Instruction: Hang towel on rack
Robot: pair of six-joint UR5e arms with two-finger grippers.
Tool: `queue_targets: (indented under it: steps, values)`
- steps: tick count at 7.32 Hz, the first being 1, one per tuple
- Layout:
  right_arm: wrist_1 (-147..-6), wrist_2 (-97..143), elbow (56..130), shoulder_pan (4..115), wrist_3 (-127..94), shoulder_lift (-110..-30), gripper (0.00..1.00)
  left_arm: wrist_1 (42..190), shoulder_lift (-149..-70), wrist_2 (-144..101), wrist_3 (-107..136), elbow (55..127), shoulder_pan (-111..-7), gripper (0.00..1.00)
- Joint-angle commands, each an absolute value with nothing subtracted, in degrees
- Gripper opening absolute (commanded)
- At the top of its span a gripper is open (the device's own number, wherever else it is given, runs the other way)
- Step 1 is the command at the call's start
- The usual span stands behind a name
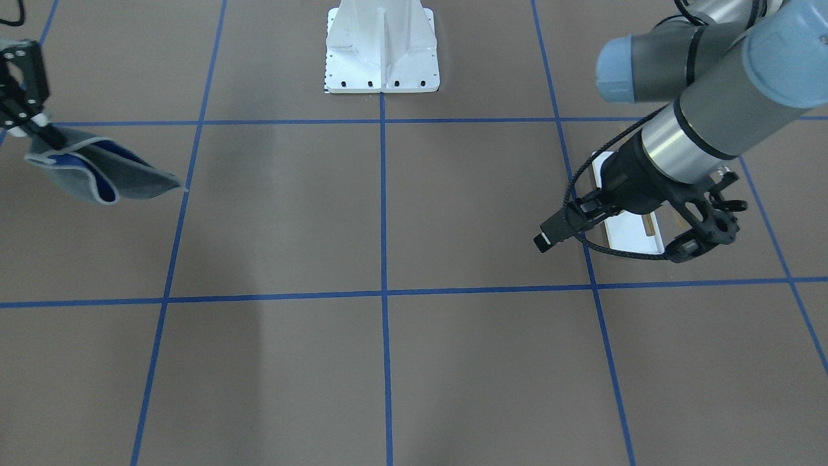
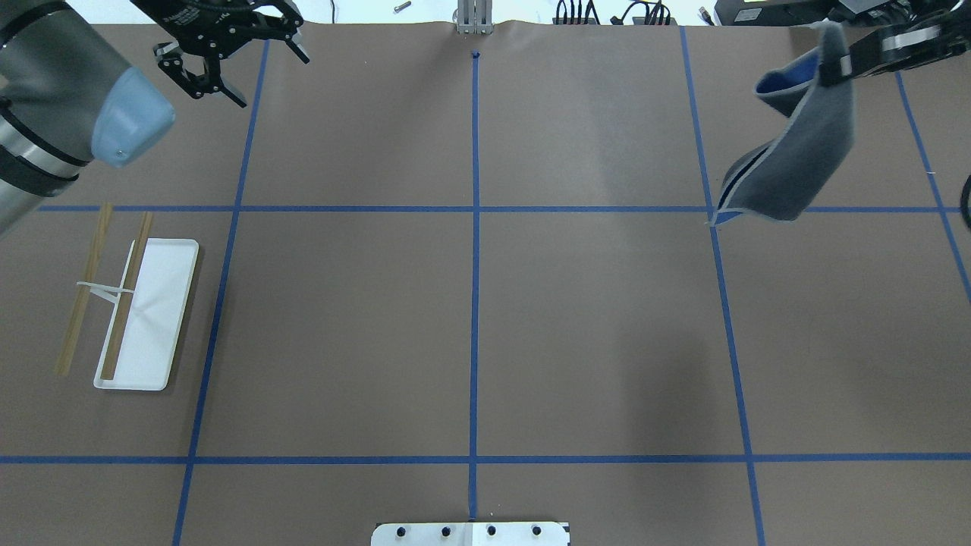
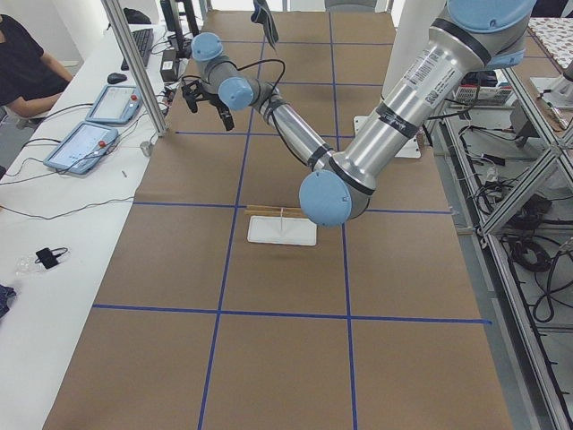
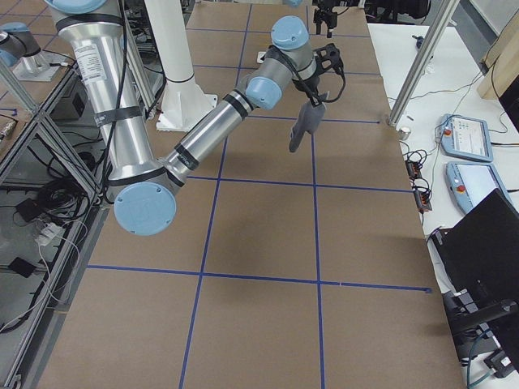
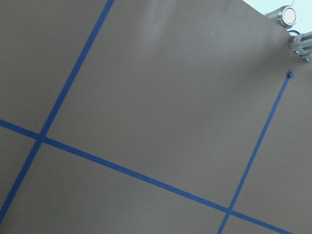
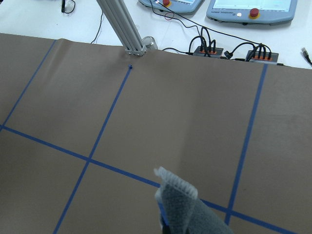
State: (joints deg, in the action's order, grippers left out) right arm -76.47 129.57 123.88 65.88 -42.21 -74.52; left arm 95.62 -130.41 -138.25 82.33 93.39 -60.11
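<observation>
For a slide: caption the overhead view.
Right gripper holds the towel aloft; rack stands across the table, on the open left gripper's side.

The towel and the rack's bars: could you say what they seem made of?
The towel looks like soft matte grey fabric: it drapes in folds, with a fuzzy edge. The bars look like bare wood, going by their matte tan.

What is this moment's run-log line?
right gripper shut on towel, held above table | left gripper open, empty | rack bare, at opposite table end | towel not yet hung
</observation>
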Motion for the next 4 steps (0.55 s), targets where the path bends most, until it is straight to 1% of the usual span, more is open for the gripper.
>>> queue_targets:
  steps: [1, 2, 4]
  values:
    - [-76.6, 113.4, 128.2, 50.4, -52.5, -71.0, 0.00, 99.1, -134.2, -138.2, 89.8, 93.0, -55.7, 0.98]
    - [-76.9, 106.7, 129.7, 44.9, -52.8, -70.8, 0.00, 100.1, -135.7, -138.2, 90.7, 92.6, -54.2, 0.98]
    - [-77.2, 97.4, 129.7, 37.0, -52.9, -68.4, 0.00, 101.1, -137.6, -138.2, 92.4, 92.5, -50.0, 0.98]
